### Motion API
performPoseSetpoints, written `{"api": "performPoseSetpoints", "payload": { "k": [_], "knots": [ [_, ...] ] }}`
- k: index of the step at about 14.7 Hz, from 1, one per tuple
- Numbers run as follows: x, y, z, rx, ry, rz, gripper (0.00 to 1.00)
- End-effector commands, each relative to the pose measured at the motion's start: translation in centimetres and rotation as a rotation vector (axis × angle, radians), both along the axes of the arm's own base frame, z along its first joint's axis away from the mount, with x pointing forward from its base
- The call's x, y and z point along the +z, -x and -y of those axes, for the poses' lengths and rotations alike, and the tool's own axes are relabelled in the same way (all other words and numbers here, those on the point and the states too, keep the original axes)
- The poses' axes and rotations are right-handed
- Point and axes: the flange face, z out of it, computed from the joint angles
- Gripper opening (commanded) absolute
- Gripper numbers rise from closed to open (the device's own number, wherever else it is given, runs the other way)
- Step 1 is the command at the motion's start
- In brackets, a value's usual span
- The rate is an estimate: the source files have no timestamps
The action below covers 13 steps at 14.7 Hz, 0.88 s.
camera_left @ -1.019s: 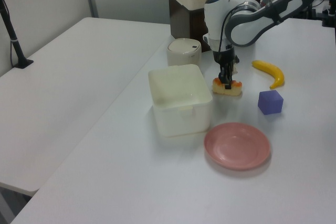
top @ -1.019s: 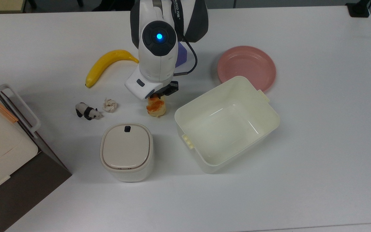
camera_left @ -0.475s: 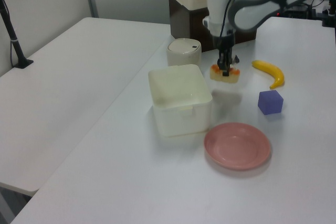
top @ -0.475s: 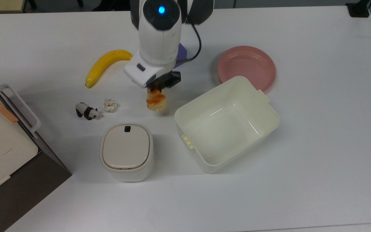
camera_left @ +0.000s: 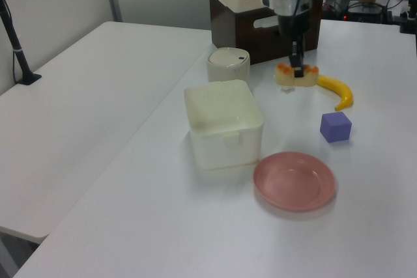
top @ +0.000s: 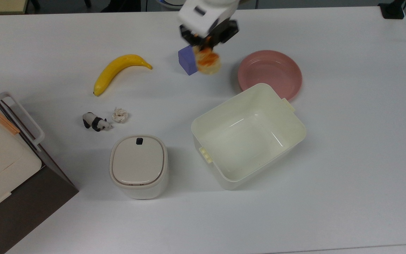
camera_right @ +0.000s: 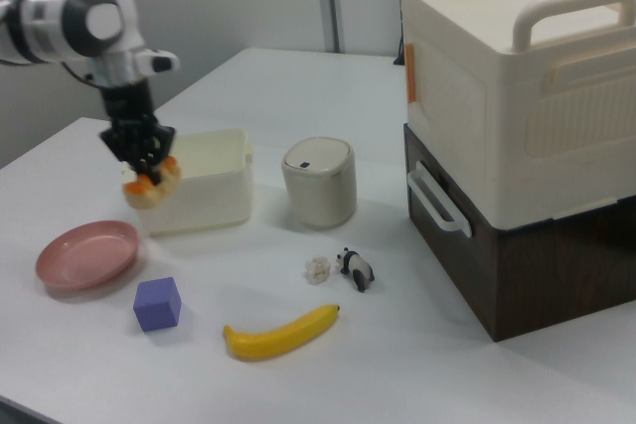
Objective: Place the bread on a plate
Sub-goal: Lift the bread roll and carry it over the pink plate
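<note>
Bread (top: pixel 207 60) is off the table and clamped in your gripper (top: pixel 206 47), hanging in the air with the fingers pinching it from above. In the top view it sits just to the right of the purple cube (top: pixel 187 60) and to the left of the pink plate (top: pixel 270 72), with a strip of bare white table (top: pixel 347 158) between it and the plate's rim. The left view shows the bun (camera_left: pixel 295 77) well above the tabletop, in front of the banana (camera_left: pixel 337 90), and the plate (camera_left: pixel 294 180) nearer the camera. In the right view the bun (camera_right: pixel 149 181) hangs in front of the cream tub (camera_right: pixel 204 194), above and to the right view's right of the plate (camera_right: pixel 87 253).

So the pickup looks done and you are partway through the carry. The plate is bare. What is left, as I judge it, is to bring the bread over the plate's middle, lower it, and open the fingers. Mind the tub's corner beside the plate's rim in the top view, so come in high.
</note>
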Motion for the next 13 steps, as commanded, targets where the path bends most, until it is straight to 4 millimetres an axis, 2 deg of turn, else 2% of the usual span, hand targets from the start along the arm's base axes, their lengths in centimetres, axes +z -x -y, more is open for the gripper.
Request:
{"api": "performPoseSetpoints", "payload": {
  "k": [1,4,9,10,13],
  "knots": [
    [0.6,2.2,-3.4,0.081,-0.014,-0.016,0.22],
    [0.0,3.1,-6.7,0.156,-0.017,-0.025,0.22],
    [-2.9,4.5,-12.9,0.317,-0.021,-0.066,0.23],
    [-4.4,4.4,-14.5,0.342,-0.024,-0.069,0.23],
    [-7.4,3.9,-16.1,0.398,-0.030,-0.086,0.23]
  ]
}}
